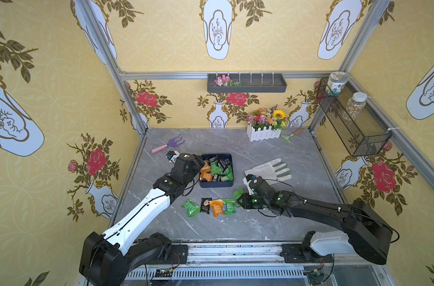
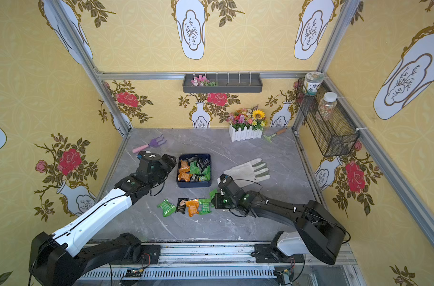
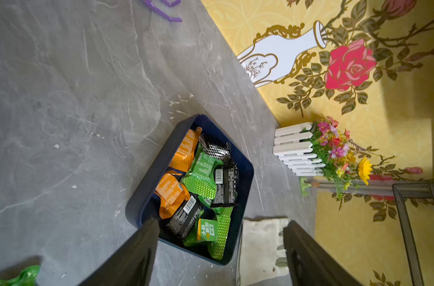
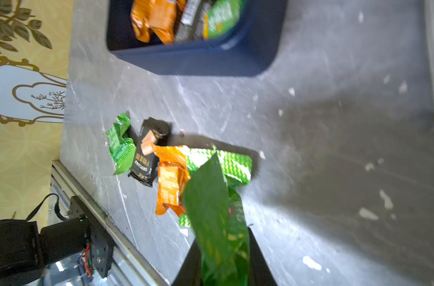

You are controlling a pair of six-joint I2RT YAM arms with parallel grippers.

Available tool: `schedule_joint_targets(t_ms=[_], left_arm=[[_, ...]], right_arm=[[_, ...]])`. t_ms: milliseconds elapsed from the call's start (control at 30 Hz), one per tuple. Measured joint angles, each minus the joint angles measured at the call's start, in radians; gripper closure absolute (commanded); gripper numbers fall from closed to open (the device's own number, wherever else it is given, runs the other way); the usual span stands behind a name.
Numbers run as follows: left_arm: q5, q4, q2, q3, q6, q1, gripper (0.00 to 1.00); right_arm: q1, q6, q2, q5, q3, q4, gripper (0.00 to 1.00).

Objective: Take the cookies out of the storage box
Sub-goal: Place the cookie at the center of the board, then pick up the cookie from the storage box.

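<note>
left end effector (image 3: 222, 222) jaws apart at storage box (image 1: 217, 184) edge, probably for next pick; right end effector (image 4: 223, 255) clamped on green packet (image 4: 208, 198), beside cookies (image 1: 217, 206) row on tabletop (image 1: 260, 222)

Our left arm (image 1: 141, 214) wears a white shell with a black cable; our right arm (image 1: 317, 209) is black, green lights at nine o'clock. Our left gripper (image 3: 222, 222) is black too.

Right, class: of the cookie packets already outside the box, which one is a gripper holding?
The green packet clamped in the right gripper; the four others lie loose on the table.
</note>
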Motion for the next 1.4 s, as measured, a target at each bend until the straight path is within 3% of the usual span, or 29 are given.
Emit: schedule_joint_targets(t_ms=[267,367,467,667,800,933,1200,1400], left_arm=[[0.036,0.014,0.006,-0.046,0.029,0.019,0.16],[0.045,0.015,-0.008,-0.066,0.029,0.019,0.16],[0.052,0.015,-0.016,-0.078,0.029,0.024,0.15],[0.074,0.034,-0.016,-0.088,0.03,0.032,0.15],[0.097,0.046,-0.008,-0.093,0.041,0.072,0.15],[0.149,0.087,0.005,-0.116,0.055,0.11,0.15],[0.296,0.192,0.027,-0.196,0.084,0.231,0.17],[0.394,0.233,0.029,-0.247,0.108,0.277,0.18]], right_arm=[[-0.037,0.134,0.097,-0.084,-0.033,0.024,0.85],[-0.041,0.159,0.114,-0.096,-0.04,0.053,0.64],[-0.042,0.163,0.109,-0.101,-0.042,0.047,0.51],[-0.041,0.145,0.014,-0.019,-0.007,-0.091,0.36],[-0.04,0.09,-0.042,0.073,0.077,-0.241,0.35],[-0.027,-0.003,-0.006,0.153,0.227,-0.327,0.36],[0.0,-0.134,0.335,0.234,0.607,-0.35,0.38],[-0.042,-0.287,0.552,0.206,0.852,-0.352,0.39]])
